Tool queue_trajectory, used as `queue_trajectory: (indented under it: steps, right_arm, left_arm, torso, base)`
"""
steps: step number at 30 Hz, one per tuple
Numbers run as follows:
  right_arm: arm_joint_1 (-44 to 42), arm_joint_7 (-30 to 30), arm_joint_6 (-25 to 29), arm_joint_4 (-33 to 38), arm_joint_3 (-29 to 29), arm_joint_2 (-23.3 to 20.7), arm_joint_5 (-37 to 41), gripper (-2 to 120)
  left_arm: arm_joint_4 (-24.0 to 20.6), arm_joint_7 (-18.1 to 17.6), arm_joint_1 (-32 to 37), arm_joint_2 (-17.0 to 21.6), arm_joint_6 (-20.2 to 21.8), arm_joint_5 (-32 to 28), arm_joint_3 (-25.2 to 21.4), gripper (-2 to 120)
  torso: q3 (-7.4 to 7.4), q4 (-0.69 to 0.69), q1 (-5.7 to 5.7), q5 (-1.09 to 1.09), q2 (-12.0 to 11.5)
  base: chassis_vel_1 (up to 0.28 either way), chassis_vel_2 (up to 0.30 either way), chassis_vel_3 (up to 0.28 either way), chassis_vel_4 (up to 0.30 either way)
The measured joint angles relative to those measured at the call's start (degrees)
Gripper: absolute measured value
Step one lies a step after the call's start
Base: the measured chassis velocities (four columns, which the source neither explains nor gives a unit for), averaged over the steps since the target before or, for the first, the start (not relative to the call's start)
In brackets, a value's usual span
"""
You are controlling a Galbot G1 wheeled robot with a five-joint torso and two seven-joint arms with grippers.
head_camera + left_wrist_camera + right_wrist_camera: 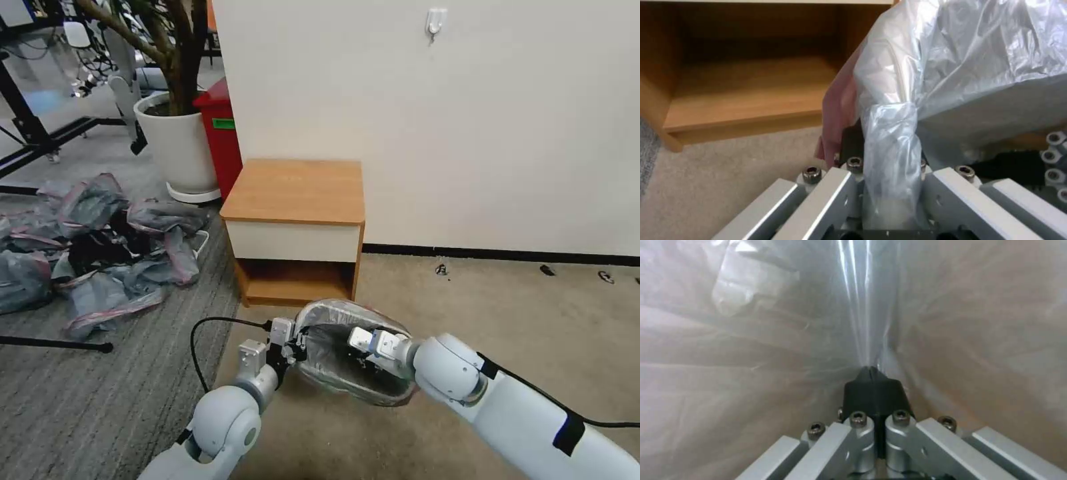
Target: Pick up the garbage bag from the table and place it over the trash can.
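Plain white wall (467, 120) behind, black skirting along its foot, beige carpet (520, 313) giving way on the robot's left to grey ribbed carpet (87, 400). Against the wall stands the table (293, 190), its top bare, white drawer front facing out, open shelf below. Behind its left corner a red bin (223, 133), half hidden by a big white plant pot (175, 143) — the tree's crown is cut off by the frame edge. A heap of grey-pink bags (100, 247) sprawls on the grey carpet, well apart from the work. On the beige floor just in front of the table sits the garbage bag (347, 320), spread over the trash can, whose body is almost wholly covered; no more than a dark hollow shows through the opened mouth. The left gripper (291, 347) pinches a twisted fold of the bag's rim at the bag's left edge, fingers clamped on the film — a pink band shows beside it. The right gripper (363, 341) is inside the bag's mouth, its black fingertips (873, 386) pressed together on a pleat of plastic.
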Motion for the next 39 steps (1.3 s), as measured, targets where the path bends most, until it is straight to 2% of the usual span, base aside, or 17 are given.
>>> queue_trajectory:
  steps: [39]
  right_arm:
    - [-0.16,2.20,0.01,-6.60,0.08,5.10,-3.38,0]
  left_arm:
    - [0.67,-0.48,-0.08,-0.06,-0.61,0.11,0.69,3]
  torso:
    - [0.00,0.00,-0.01,0.00,0.00]
  base:
    - [0.000,0.000,0.000,0.000]
